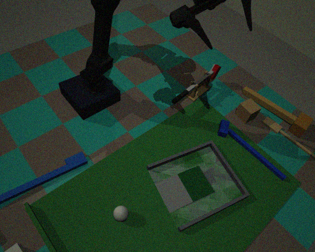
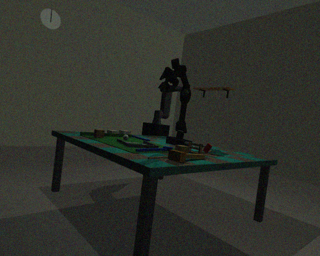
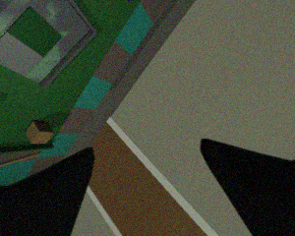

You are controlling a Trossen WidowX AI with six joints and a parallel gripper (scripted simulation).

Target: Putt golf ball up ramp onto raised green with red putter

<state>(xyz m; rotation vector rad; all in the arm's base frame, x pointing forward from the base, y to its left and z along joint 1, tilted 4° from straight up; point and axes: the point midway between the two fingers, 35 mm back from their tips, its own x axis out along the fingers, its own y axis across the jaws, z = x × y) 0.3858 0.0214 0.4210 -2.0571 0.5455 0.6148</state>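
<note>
The red putter lies tilted on a small wooden stand beyond the mat, its red head (image 1: 215, 70) (image 2: 207, 148) raised and its dark shaft (image 1: 180, 96) reaching toward the mat. My gripper (image 1: 231, 39) (image 3: 148, 148) is open and empty, high above the table; no putter shows between its fingers in the wrist view. The white golf ball (image 1: 121, 213) (image 2: 125, 136) rests on the green mat (image 1: 97, 184). The raised green (image 1: 197, 182) (image 3: 34, 30) is a dark green square inside grey walls, with a pale grey surface (image 1: 174, 192) beside it on the ball's side.
A blue putter (image 1: 256, 154) lies on the mat's far edge; a blue bar (image 1: 38, 182) lies at the left. A wooden block (image 1: 247, 109), an orange-brown mallet (image 1: 301, 123) and a thin wooden stick (image 1: 298, 145) lie beyond the mat. A brown block (image 2: 98, 133) (image 3: 39, 133) stands near the mat's other end.
</note>
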